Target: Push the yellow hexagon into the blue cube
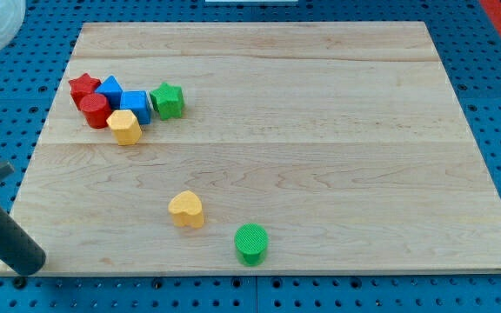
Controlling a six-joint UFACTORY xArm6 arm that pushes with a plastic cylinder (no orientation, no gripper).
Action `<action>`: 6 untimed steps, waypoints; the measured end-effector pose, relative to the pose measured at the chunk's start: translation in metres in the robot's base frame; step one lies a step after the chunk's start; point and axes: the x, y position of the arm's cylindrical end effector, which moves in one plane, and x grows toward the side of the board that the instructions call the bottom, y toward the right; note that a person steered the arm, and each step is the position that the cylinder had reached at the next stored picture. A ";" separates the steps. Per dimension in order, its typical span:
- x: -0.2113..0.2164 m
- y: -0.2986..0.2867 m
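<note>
Yellow hexagon already sits against the blue cube in the cluster at the view's upper left of the wooden tabletop — as far as I can judge they touch, so the push looks done or nearly so. My tip rests at the bottom left corner, well apart from every block. No hand exists on this rod, so no grip to report.

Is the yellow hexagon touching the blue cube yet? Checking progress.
Touching: the yellow hexagon sits against the blue cube. My tip is far off.
</note>
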 end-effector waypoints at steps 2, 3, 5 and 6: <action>0.001 0.059; -0.011 0.170; -0.076 0.204; -0.082 0.346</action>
